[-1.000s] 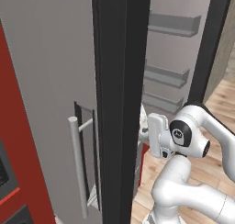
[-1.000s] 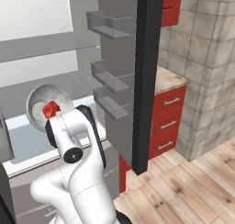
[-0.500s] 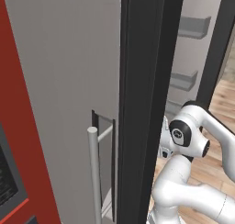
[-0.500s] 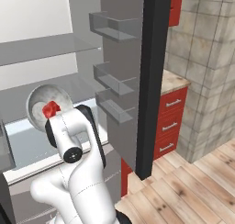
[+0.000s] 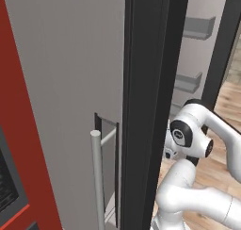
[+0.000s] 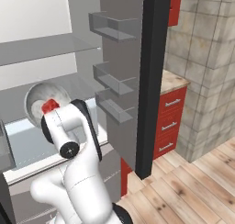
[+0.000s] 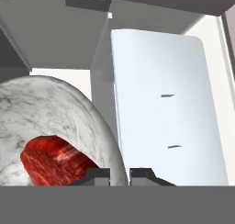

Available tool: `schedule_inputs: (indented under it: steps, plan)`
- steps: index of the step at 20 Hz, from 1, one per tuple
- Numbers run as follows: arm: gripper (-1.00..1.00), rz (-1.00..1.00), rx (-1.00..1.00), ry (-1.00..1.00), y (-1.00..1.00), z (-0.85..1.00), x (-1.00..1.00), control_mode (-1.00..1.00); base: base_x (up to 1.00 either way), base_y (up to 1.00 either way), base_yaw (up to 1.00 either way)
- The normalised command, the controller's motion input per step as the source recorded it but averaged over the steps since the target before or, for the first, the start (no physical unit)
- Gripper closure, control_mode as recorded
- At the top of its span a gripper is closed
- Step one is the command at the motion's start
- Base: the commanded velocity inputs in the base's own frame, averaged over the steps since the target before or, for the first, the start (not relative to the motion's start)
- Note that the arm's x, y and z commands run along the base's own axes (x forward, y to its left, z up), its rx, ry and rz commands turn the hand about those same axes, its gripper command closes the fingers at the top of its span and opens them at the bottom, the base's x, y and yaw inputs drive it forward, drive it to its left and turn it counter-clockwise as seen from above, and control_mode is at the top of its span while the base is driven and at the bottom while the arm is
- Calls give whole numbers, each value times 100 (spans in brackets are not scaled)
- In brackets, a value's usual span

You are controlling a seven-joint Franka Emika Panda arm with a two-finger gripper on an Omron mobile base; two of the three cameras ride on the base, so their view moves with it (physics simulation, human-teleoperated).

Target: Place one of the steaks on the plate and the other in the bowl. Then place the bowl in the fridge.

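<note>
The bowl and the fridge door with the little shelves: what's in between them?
In the right base view, the robot's white arm rises between the bowl and the open fridge door. Behind it runs the grey fridge shelf.

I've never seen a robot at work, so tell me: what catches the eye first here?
A white robot arm reaches into an open grey fridge, carrying a round grey bowl tipped on its side. A dark-red steak lies inside the bowl, close above the gripper in the hand view. To the right, the fridge's door stands open, its shelves facing inward.
</note>
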Motion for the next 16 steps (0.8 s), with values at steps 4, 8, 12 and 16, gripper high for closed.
schedule_inputs:
  steps: [4,8,12,16]
  plan:
    - [100,-2,-27,13,23,100,6,-100,0,0,0]
    - [100,0,-21,10,1,100,2,-100,0,0,0]
    - [100,0,-18,23,0,100,23,-100,0,0,0]
    - [100,-3,-28,36,0,81,33,-100,0,0,0]
